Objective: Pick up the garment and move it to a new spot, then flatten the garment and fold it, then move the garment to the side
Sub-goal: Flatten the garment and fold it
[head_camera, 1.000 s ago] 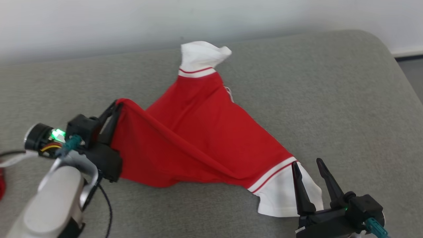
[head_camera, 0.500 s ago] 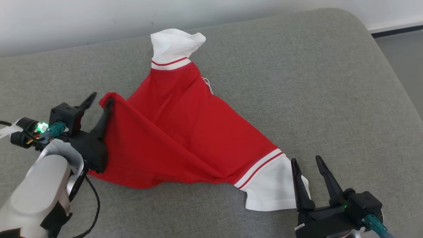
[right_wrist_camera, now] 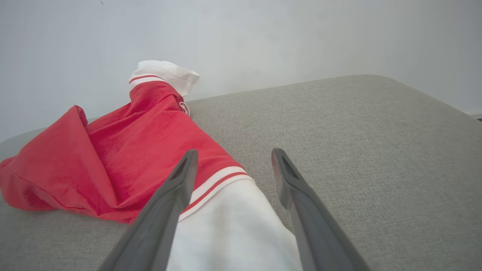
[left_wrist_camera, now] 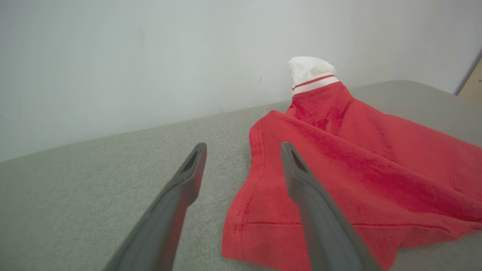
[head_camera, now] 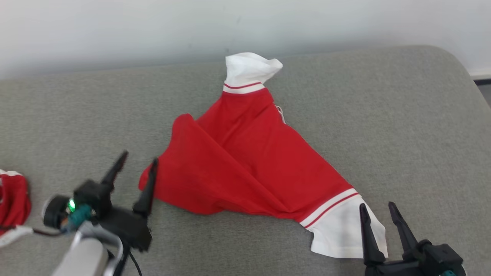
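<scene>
Head view is showing our left gripper [head_camera: 139,157] and right gripper [head_camera: 376,206] both gaping apart, clasping nothing, beside the red shirt [head_camera: 245,161] lying bunched on the grey cushion [head_camera: 402,115], so we are judging flattening is beginning, calling for fresh grips on its edges.

Red, white-cuffed garment [head_camera: 249,161], rumpled on cushion [head_camera: 402,115]

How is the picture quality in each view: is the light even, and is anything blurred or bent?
Head view: soft even light, only a faint shadow under the red garment, no glare. Left wrist view: the near fingers look soft, the garment is sharp. Right wrist view: the grey cushion edge curves from the wide lens.
</scene>
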{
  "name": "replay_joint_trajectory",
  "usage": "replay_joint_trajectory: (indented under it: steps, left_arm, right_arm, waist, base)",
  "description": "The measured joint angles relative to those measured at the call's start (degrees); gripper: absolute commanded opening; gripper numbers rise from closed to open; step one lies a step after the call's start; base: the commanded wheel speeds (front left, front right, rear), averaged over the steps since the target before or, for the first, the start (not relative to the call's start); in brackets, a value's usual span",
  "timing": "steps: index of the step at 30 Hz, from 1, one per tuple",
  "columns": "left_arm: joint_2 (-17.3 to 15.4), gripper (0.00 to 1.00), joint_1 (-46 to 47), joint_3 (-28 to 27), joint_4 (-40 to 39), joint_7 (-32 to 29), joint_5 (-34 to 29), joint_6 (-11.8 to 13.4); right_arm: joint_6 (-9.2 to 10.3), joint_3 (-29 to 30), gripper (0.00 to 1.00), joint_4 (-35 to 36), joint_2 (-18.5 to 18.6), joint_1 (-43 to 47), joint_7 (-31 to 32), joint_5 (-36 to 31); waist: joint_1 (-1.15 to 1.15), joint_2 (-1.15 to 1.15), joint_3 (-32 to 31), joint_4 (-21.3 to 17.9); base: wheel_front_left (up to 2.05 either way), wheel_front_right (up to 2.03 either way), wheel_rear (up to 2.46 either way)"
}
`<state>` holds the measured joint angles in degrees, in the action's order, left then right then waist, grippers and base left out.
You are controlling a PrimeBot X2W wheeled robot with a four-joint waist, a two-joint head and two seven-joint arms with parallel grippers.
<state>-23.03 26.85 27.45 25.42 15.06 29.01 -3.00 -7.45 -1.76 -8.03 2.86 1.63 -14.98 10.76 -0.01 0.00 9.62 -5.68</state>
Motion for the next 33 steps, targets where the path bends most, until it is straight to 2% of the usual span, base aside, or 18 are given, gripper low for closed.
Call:
replay_joint_trajectory:
  steps: [6,12,23,33]
  left_arm:
    - [2.6,1.0,-6.73,-1.45,-1.74,0.0,-0.98,-0.16]
    - [3.79,1.0,-7.93,-3.08,0.01,0.0,-2.74,-1.6]
    - [2.87,1.0,-1.68,-4.2,8.2,0.0,-4.11,-4.0]
    - [3.14,1.0,2.03,-3.44,12.21,0.0,-4.14,-4.42]
  right_arm:
    - [0.0,1.67,1.0,0.54,0.03,1.88,0.0,-1.09]
    - [0.0,2.56,1.0,-0.68,0.01,2.48,0.0,-2.21]
    - [0.0,1.38,1.0,-4.38,-0.01,1.98,0.0,-3.18]
    - [0.0,2.82,1.0,-8.76,0.03,2.01,0.0,-3.71]
  waist:
    - [0.0,0.0,-1.69,1.89]
    - [-0.01,0.0,-2.49,2.25]
    - [0.01,0.0,0.28,-0.51]
    - [0.01,0.0,2.9,-2.78]
  base:
    - [0.0,0.0,0.0]
    - [0.0,0.0,0.0]
    - [0.0,0.0,0.0]
    - [0.0,0.0,0.0]
